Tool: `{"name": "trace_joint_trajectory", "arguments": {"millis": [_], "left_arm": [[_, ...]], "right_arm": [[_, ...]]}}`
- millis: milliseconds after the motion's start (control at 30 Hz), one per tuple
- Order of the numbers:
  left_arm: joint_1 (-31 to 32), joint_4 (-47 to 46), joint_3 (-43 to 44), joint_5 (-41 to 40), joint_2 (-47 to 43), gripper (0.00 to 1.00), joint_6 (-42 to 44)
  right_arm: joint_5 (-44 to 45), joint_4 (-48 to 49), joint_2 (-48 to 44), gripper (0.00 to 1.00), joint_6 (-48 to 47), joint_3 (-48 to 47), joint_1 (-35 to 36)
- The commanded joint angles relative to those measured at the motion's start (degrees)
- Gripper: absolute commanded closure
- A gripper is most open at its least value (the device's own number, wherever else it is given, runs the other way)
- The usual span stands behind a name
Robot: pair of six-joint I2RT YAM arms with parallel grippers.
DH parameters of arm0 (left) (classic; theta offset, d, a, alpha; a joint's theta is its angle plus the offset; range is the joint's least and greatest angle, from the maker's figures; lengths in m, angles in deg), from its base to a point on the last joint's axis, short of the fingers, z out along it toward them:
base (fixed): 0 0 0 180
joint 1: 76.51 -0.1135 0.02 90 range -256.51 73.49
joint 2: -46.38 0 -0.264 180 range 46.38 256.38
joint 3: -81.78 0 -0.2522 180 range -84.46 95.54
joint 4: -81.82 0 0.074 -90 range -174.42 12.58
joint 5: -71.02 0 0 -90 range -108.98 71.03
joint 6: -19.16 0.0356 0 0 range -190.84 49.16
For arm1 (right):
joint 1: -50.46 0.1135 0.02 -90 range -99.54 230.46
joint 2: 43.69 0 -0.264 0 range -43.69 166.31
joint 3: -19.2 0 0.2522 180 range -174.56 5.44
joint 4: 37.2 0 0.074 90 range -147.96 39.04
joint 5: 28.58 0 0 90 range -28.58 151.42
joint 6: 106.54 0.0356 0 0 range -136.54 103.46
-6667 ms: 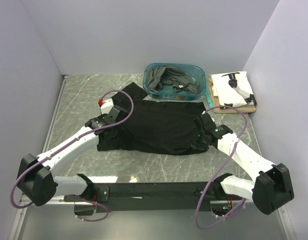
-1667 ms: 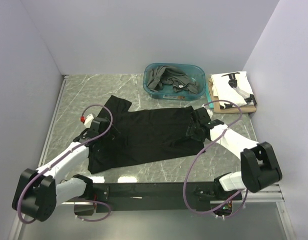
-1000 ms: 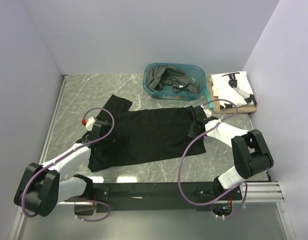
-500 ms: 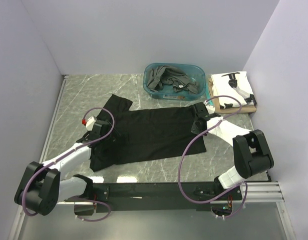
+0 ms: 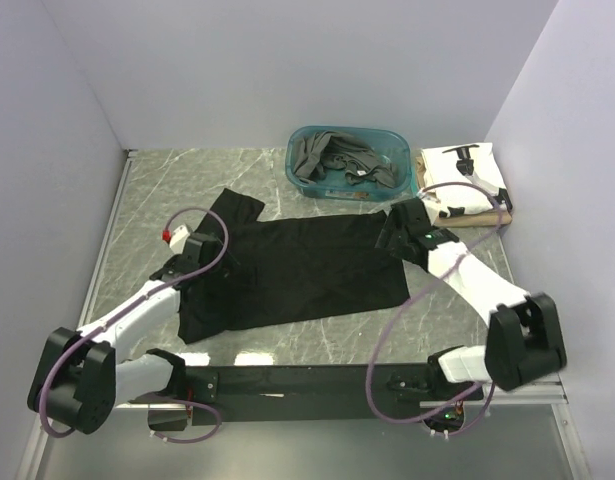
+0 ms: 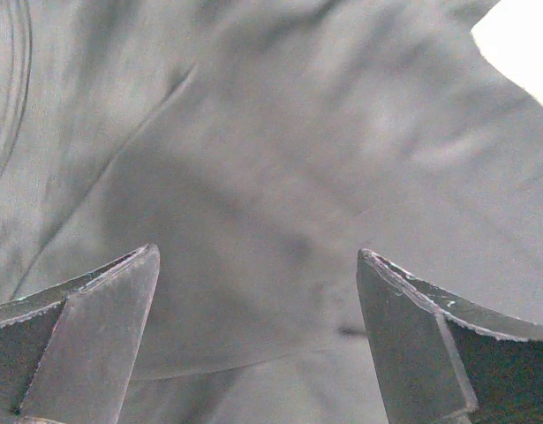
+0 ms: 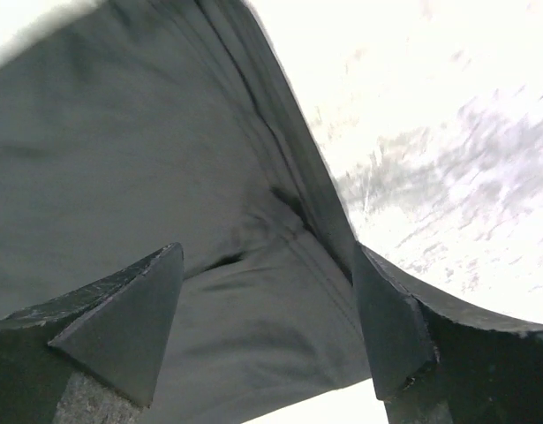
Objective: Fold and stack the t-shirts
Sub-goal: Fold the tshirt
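A plain black t-shirt (image 5: pixel 307 268) lies spread out flat in the middle of the marble table (image 5: pixel 177 180). My left gripper (image 5: pixel 230 264) hovers over the shirt's left part, open, with only black cloth (image 6: pixel 280 159) under the two fingers (image 6: pixel 94 336). My right gripper (image 5: pixel 393 236) sits at the shirt's right edge. It is open too, with the hem and a seam (image 7: pixel 280 265) lying loose between its fingers (image 7: pixel 130 327). Folded at the far right are a white printed t-shirt (image 5: pixel 465 172) on top of a tan one (image 5: pixel 487 214).
A teal plastic tub (image 5: pixel 391 185) stands at the back, right of centre, with crumpled dark grey shirts (image 5: pixel 332 158) in it. Walls close the table on the left, back and right. Bare marble (image 7: pixel 448 132) shows beside the shirt's right edge.
My right gripper has opened and let go of the black shirt's right edge, and that arm's elbow has swung outward. The left arm has hardly moved.
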Motion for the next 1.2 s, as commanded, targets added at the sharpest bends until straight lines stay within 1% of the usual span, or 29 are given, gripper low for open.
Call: {"name": "trace_joint_trajectory", "arguments": {"millis": [0,67,167,200,267,300,333,367,400,433,467,500,567,600,667,700,767,867,1033,1100,1167], "left_arm": [[-0.39,0.78,7.57,-5.03,-1.89,0.01,3.44],[-0.91,0.18,11.52,-7.13,-0.32,0.0,5.2],[-3.02,0.08,16.45,-6.62,3.37,0.01,7.05],[-3.54,-0.09,20.3,-5.49,7.04,0.01,8.44],[-4.43,0.26,24.71,-5.83,11.36,0.01,9.77],[-4.6,0.96,29.6,-5.92,13.65,0.01,11.0],[-5.04,1.4,32.26,-5.4,18.37,0.01,11.88],[-5.13,1.92,34.73,-5.39,20.77,0.01,12.76],[-5.31,2.02,39.36,-5.3,25.4,0.0,14.42],[-5.92,2.02,41.58,-4.52,27.62,0.01,15.39],[-6.45,3.32,46.04,-4.6,29.91,0.01,16.79],[-6.97,4.47,48.44,-4.95,34.37,0.0,17.5],[-8.12,5.1,53.88,-7.14,38.52,0.01,20.13],[-8.56,5.01,55.48,-6.8,42.29,0.01,21.02],[-9.7,5.35,60.56,-5.66,45.91,0.0,22.77],[-10.05,6.58,62.33,-5.39,49.49,0.01,23.22],[-10.05,8.16,67.59,-4.6,52.77,0.01,24.53],[-10.05,10.27,72.43,-3.37,58.83,0.01,25.59],[-10.05,12.3,74.57,-4.77,62.45,0.1,24.98],[-10.05,12.13,74.3,-4.6,63.5,0.16,24.63],[-10.05,12.56,74.39,-4.77,64.38,0.25,24.02]], "right_arm": [[3.0,2.12,-7.97,0.16,-1.1,-2.49,-0.4],[3.7,2.64,-11.75,0.16,-1.71,-1.79,-0.4],[3.71,3.35,-15.8,0.15,-2.42,-0.48,-0.4],[3.62,3.7,-16.59,0.15,-2.68,-0.03,-0.4],[3.62,4.84,-18.26,0.15,-3.56,1.72,-0.4],[3.88,4.93,-18.62,0.15,-3.74,2.16,-0.49],[4.14,4.85,-18.88,0.15,-3.83,2.52,-0.49],[4.49,4.5,-18.8,0.15,-3.91,3.22,-0.57],[4.58,4.32,-18.79,0.15,-4.0,3.4,-0.49],[4.67,4.23,-18.79,0.15,-4.26,3.75,-0.49],[5.28,4.23,-18.79,0.15,-4.35,4.27,-0.66],[5.46,4.32,-18.71,0.15,-4.62,4.71,-0.66],[6.08,4.58,-18.53,0.15,-4.62,5.42,-1.01],[5.99,4.67,-18.62,0.15,-4.7,5.59,-1.01],[5.9,4.84,-18.09,0.15,-4.79,5.51,-1.28],[5.64,4.93,-18.0,0.15,-4.97,5.33,-1.36],[5.73,4.93,-17.65,0.15,-5.06,5.24,-1.54],[6.17,4.93,-17.48,0.15,-5.06,5.42,-1.72],[6.25,4.84,-16.77,0.15,-4.97,4.98,-2.07],[6.08,5.37,-16.42,0.15,-5.06,5.33,-2.16],[5.81,5.37,-16.16,0.15,-5.06,5.33,-2.33]]}}
